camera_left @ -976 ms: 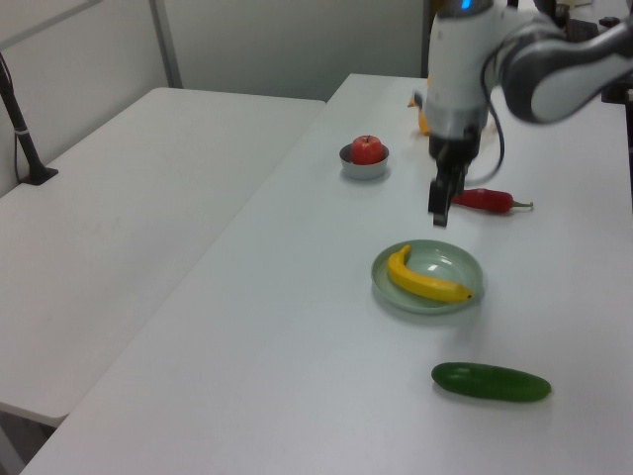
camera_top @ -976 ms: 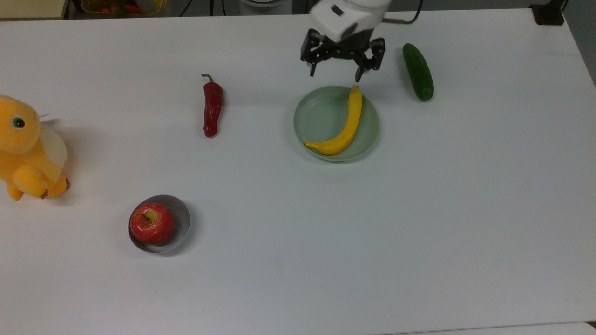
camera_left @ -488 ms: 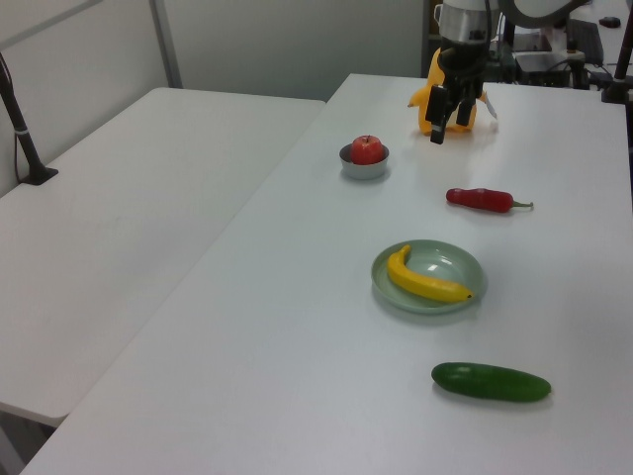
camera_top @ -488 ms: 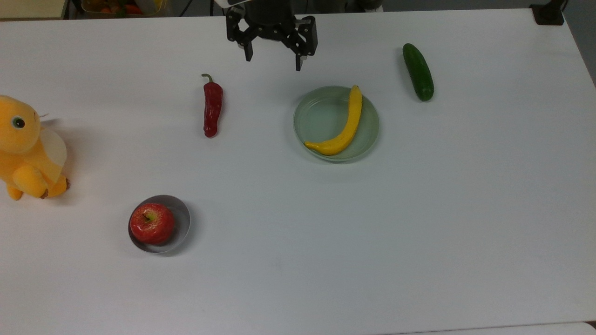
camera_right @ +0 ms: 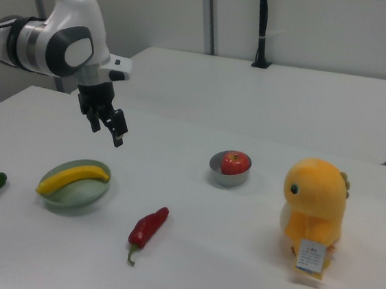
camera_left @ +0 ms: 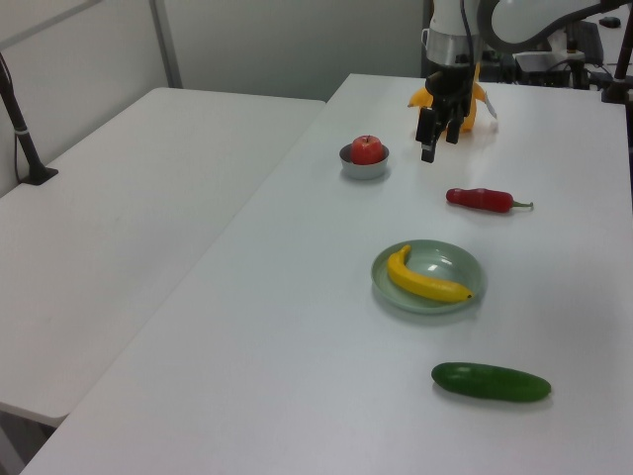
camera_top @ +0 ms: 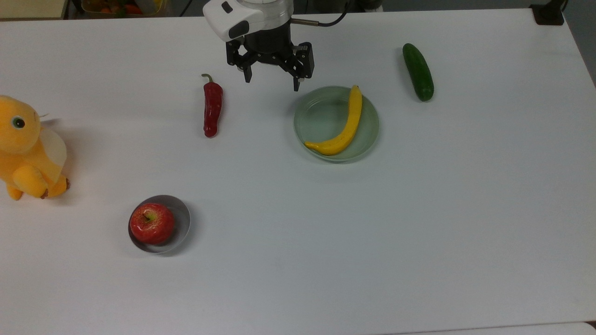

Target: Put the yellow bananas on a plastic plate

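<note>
On round pale mint-green plastic plate (camera_top: 321, 116): long curved yellow banana (camera_top: 343, 126), tip over rim; black two-finger gripper (camera_top: 271, 80) spread open, empty, raised between plate and red chili pepper (camera_top: 212, 107)

white table (camera_top: 419, 232): plate (camera_top: 316, 116), cucumber (camera_top: 417, 71), chili (camera_top: 212, 107), bowl (camera_top: 182, 218), plush (camera_top: 25, 149)

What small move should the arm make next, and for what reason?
Probably just lift a little and hold clear. The yellow banana already lies across the mint-green plate, and the gripper hangs open and empty above the table between plate and red chili pepper, so nothing seems left to grasp.
</note>
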